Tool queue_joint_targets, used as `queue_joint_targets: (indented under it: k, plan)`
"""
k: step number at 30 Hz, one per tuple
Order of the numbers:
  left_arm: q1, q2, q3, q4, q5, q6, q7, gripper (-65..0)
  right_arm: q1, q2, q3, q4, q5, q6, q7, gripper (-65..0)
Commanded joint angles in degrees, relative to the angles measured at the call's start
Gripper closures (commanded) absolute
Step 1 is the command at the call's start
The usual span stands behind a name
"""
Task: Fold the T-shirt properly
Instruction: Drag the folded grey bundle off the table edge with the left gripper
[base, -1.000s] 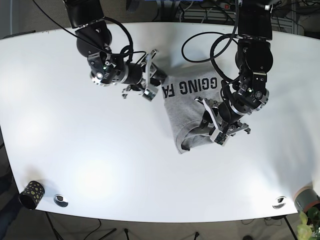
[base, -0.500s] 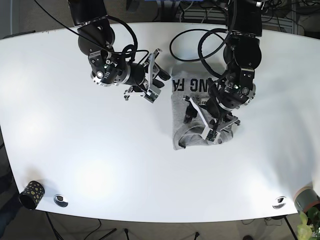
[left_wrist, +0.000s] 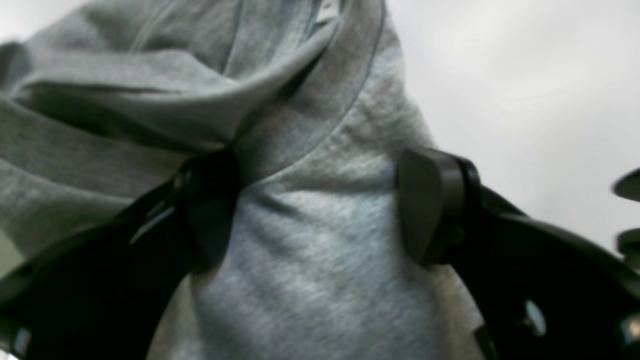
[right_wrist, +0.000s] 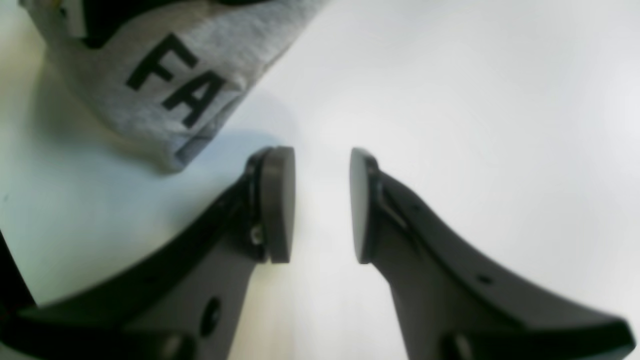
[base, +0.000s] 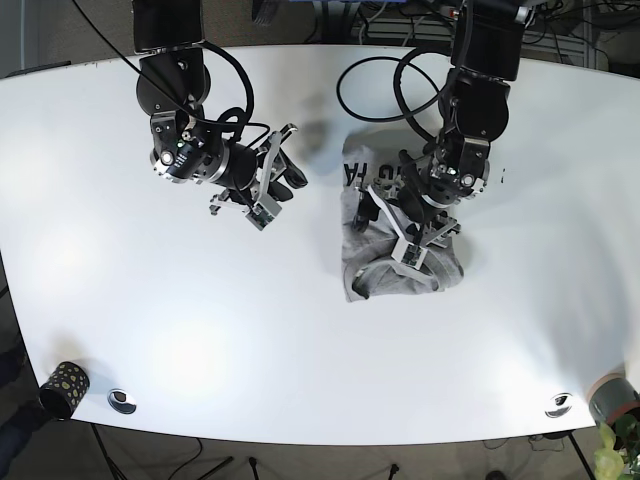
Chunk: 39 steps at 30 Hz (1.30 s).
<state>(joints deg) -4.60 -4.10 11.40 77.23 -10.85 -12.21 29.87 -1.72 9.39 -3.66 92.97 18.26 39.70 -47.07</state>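
Observation:
The grey T-shirt with black letters lies bunched in a lump right of the table's middle. My left gripper is down on top of it. In the left wrist view the left gripper stands wide open, with grey cloth filling the gap between the fingers and a fold tucked against one finger. My right gripper hovers over bare table to the left of the shirt. In the right wrist view the right gripper is slightly open and holds nothing, and the lettered shirt edge lies just ahead of it.
A dark patterned cup stands at the front left corner of the white table. Small round metal fittings sit near the front edge. A potted plant is at the front right. Cables hang along the back edge.
The left gripper has come down onto the shirt, pushing the cloth into a tighter lump. The right arm has drawn back to the left, away from the lettered edge.

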Motion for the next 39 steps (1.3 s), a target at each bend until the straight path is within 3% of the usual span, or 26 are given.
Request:
queue_joint_targets:
  k: [1, 11, 16, 20, 24, 29, 33, 39]
  plan:
    - [0.25, -0.96, -0.1, -0.79, 1.05, 1.61, 2.97, -47.1, 1.14, 0.41, 0.36, 1.41, 0.86, 0.3, 1.13, -16.8]
    - [4.73, -4.12, -0.72, 20.13, 1.05, 1.7, 4.55, -47.8, 0.97, 0.41, 0.28, 1.41, 0.86, 0.3, 1.13, -16.6]
    - [7.28, -3.59, -3.09, 24.97, 1.31, 1.97, 4.99, -47.8, 1.23, 1.21, 0.28, 1.41, 0.86, 0.3, 1.13, -16.6]
    - [8.25, -1.04, -5.55, 23.65, 1.31, 1.97, 4.55, -47.8, 1.41, 1.65, 0.19, 1.41, 0.86, 0.3, 1.13, -16.6]
    - [8.25, 0.89, -6.26, 18.28, 1.4, 2.14, -0.55, -47.8, 1.41, 1.73, 0.28, 1.41, 0.86, 0.3, 1.13, -16.6]
    - [7.9, 1.07, -3.97, 8.61, 1.4, 6.27, -5.56, -47.8, 2.02, 1.82, 0.28, 1.41, 0.86, 0.3, 1.13, -16.6]
    - [7.81, 0.27, -1.6, 2.28, 1.4, 8.65, -9.34, -47.8, 2.2, 2.7, 0.28, 1.41, 0.86, 0.3, 1.13, -16.6]
    - [8.16, -3.68, -2.74, -1.76, 1.14, 8.56, -9.87, -47.8, 2.99, 2.88, 0.36, 1.41, 0.86, 0.3, 1.13, -16.6]
